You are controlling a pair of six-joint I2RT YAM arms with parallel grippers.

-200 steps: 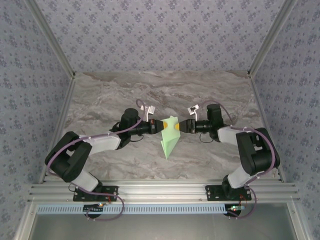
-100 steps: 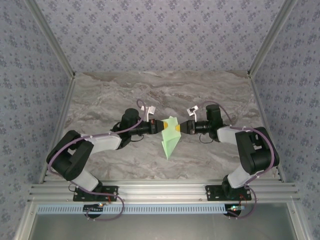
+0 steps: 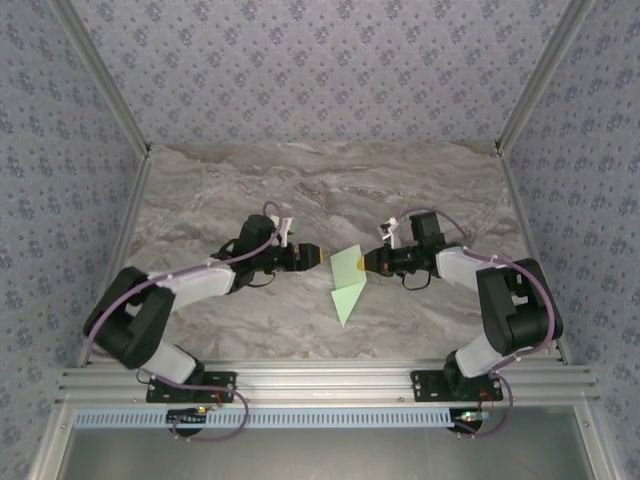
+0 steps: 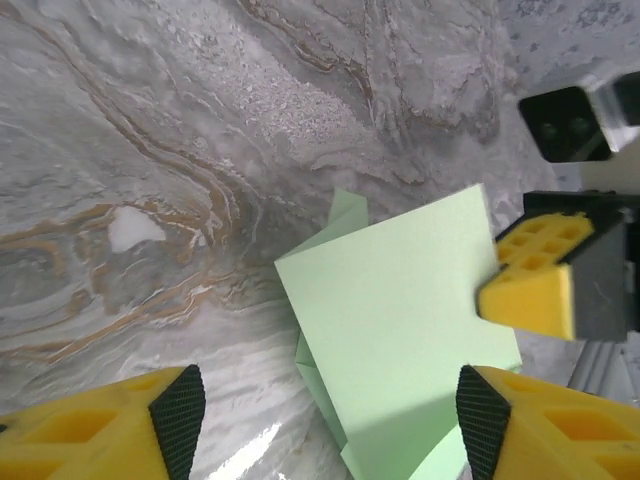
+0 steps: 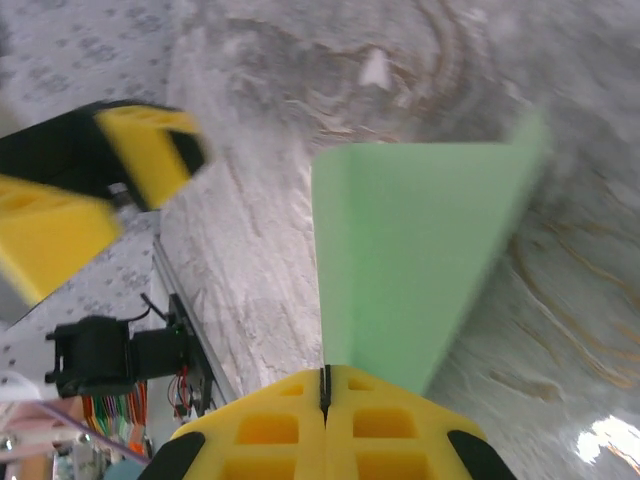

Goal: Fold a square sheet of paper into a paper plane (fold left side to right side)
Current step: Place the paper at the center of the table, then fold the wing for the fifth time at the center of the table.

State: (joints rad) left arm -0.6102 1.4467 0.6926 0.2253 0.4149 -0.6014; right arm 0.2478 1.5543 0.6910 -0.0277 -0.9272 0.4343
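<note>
Gripping the folded paper (image 3: 347, 283), the right tool (image 3: 366, 263) stands clamped; the left tool (image 3: 318, 256) gapes wide beside it and likely must take the left flap next.

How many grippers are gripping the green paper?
1. The right gripper is shut on the paper at its right edge; the left gripper is open, just left of it, not touching.

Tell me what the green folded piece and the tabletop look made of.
Folded green sheet: thin matte paper, judging by its sharp creases and layered flat edges. Tabletop: grey-brown veined marble look, with a slight sheen in the left wrist view; real stone or a printed laminate, cannot tell.
</note>
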